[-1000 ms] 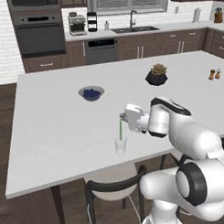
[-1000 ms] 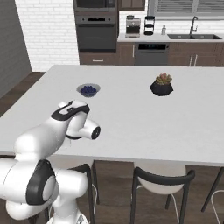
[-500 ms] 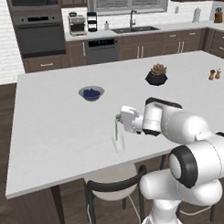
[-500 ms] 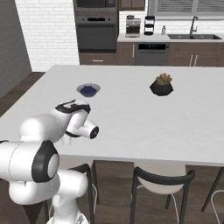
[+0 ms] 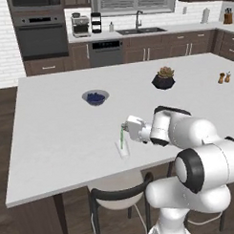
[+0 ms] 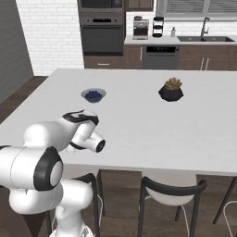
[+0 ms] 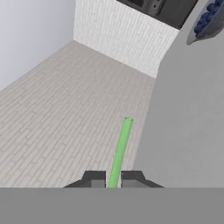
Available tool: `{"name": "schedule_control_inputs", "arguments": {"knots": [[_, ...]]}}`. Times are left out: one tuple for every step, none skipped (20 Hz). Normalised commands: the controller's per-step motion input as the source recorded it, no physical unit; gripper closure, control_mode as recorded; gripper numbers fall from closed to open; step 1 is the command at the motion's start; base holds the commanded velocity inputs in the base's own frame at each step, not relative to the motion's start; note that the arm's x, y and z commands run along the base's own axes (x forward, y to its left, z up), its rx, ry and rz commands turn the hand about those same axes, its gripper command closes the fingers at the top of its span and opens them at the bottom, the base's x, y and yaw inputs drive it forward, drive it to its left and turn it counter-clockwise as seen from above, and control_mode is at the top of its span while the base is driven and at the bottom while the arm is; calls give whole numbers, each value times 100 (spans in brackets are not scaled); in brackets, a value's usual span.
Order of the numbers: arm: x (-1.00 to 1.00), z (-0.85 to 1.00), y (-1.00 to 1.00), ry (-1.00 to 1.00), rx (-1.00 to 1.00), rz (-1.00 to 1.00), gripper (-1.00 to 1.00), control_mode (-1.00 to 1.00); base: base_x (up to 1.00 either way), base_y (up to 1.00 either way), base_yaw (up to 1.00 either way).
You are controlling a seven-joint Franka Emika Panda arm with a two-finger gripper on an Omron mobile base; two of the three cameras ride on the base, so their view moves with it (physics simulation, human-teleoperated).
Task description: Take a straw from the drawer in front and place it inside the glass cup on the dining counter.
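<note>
Above the glass cup (image 5: 123, 151), the hand (image 5: 124, 129) pinches the straw (image 5: 121, 139) upright, lower end inside.

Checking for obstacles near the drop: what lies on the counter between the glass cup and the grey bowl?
Nothing; in the left base view, bare white dining counter separates the glass cup from the grey bowl.

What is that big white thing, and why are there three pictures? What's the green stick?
The white thing is a robot arm. Two cameras ride behind it, one on each side, looking over the dining counter. The third camera sits on its hand. Its gripper is pinched shut on the green stick, a drinking straw, whose lower end is in a small glass cup near the counter's front edge. Farther back sit a grey bowl with something blue inside, a potted plant and two little shakers.
</note>
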Motion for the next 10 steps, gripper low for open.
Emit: {"name": "schedule_control_inputs", "arguments": {"knots": [[-21, -11, 0, -7, -1, 0, 100, -100, 0, 0, 0], [-13, -16, 0, -5, -1, 0, 100, -100, 0, 0, 0], [-11, -16, 0, -5, -1, 0, 100, -100, 0, 0, 0], [-7, -17, 0, -4, -1, 0, 100, -100, 0, 0, 0], [0, -22, 0, -2, -1, 0, 100, -100, 0, 0, 0], [0, -23, 0, 0, -1, 0, 100, -100, 0, 0, 0], [0, -26, 0, 0, -1, 0, 100, -100, 0, 0, 0], [0, -27, 0, 0, -1, 0, 100, -100, 0, 0, 0], [0, -29, 0, 0, -2, 0, 100, -100, 0, 0, 0], [0, -29, 0, 0, -2, 0, 100, -100, 0, 0, 0]]}}
